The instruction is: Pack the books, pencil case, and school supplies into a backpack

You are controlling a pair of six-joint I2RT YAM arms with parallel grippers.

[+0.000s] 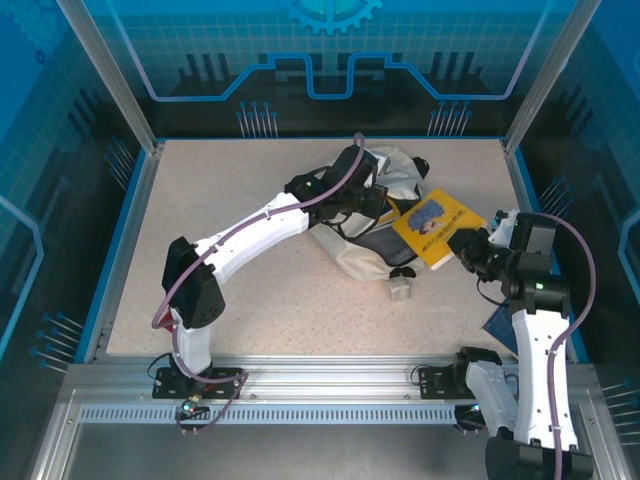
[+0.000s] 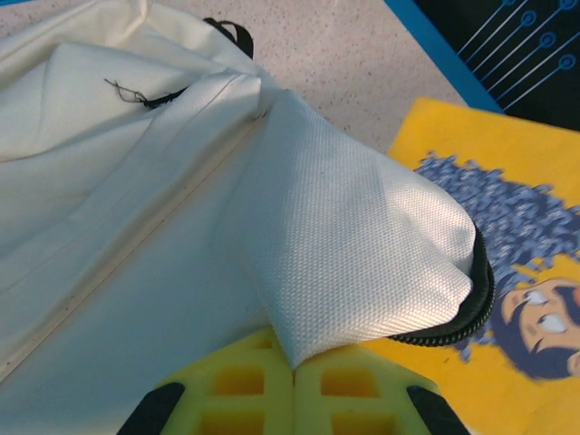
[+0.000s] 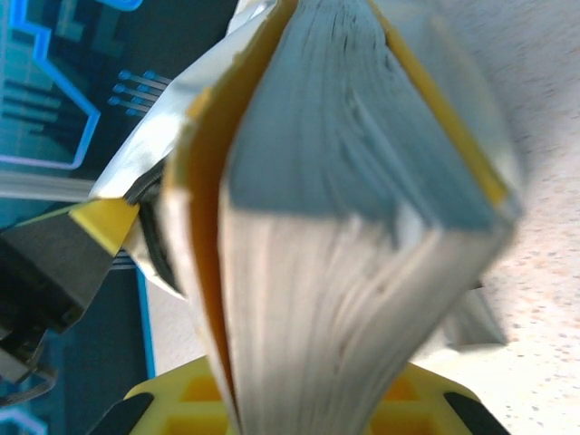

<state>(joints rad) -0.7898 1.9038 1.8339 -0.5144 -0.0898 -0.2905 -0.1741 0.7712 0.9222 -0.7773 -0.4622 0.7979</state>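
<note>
The cream-white backpack lies crumpled at the middle back of the table. My left gripper is over it, shut on a flap of the backpack's woven fabric with a black zip edge. My left gripper's yellow jaws pinch the flap's tip. A yellow book with a cartoon cover is held tilted just right of the backpack. My right gripper is shut on its near edge, with the book's fanned pages rising between the jaws of the right gripper. The pencil case and school supplies are out of view.
A dark navy book lies by the right arm near the table's right edge. A small beige block rests on the speckled table. Blue rails and frame posts border the table.
</note>
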